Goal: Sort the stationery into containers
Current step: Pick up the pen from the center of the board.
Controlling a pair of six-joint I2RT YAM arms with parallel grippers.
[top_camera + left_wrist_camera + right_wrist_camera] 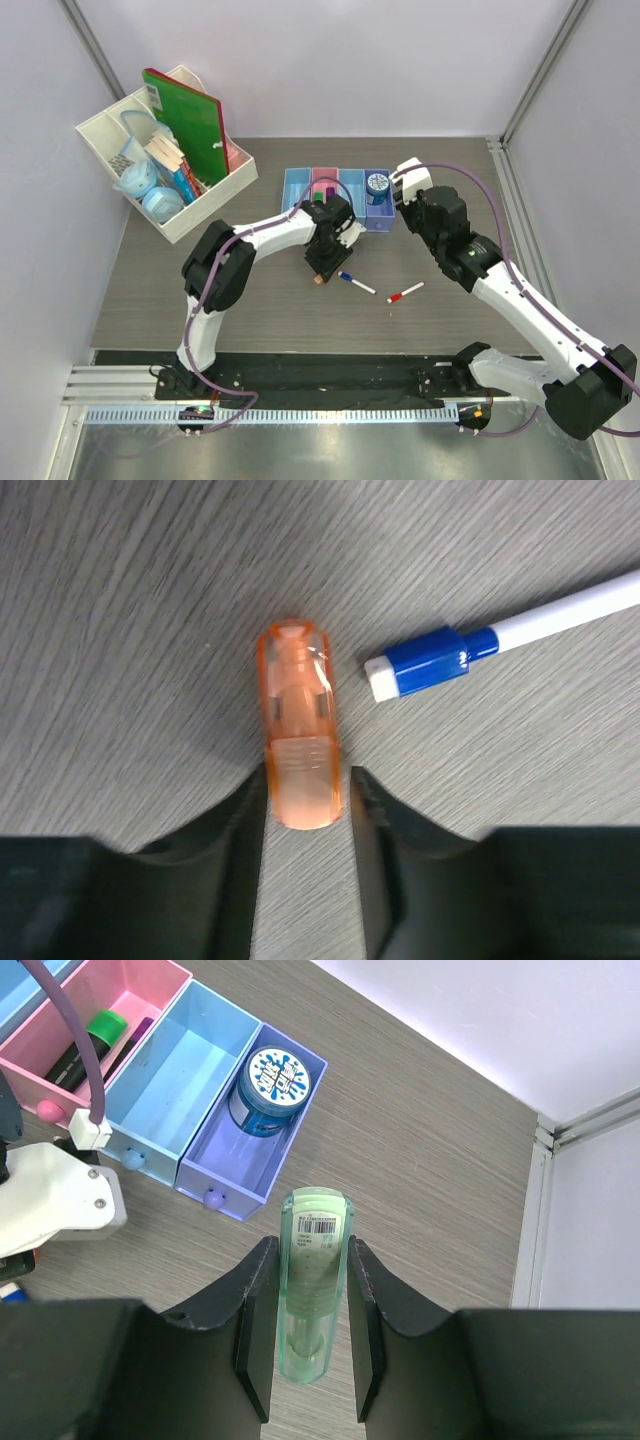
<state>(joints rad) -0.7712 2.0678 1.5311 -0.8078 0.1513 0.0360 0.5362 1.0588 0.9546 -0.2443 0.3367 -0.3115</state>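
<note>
Left gripper (306, 790) is down at the tabletop (200, 290), right of the white desk organiser (215, 195) that holds a green notebook (190, 120). Its two fingers are closing on the sides of the orange marker (297, 720), at the end nearest the wrist. The rest of the marker sticks out beyond the fingertips. The marker lies on the tabletop.

Just to the right of the orange marker, close but not touching, lies the blue-white pen (470, 648), with its blue cap pointing toward the marker. Farther right on the tabletop, well apart from both, lies the red-white pen (405, 293).

Behind them stands the row of containers. The left blue bin (296, 190) comes first. Next is the pink bin (140, 985), with a green-and-black marker (85, 1045) inside. Then comes the second blue bin (185, 1070), and last the purple bin (235, 1165), with a round blue tub (272, 1085) standing at its far end.

The right gripper (312, 1250) is just to the right of the purple bin. It is clamped on a pale green marker (315, 1290), whose tip reaches past the fingers toward that bin.
</note>
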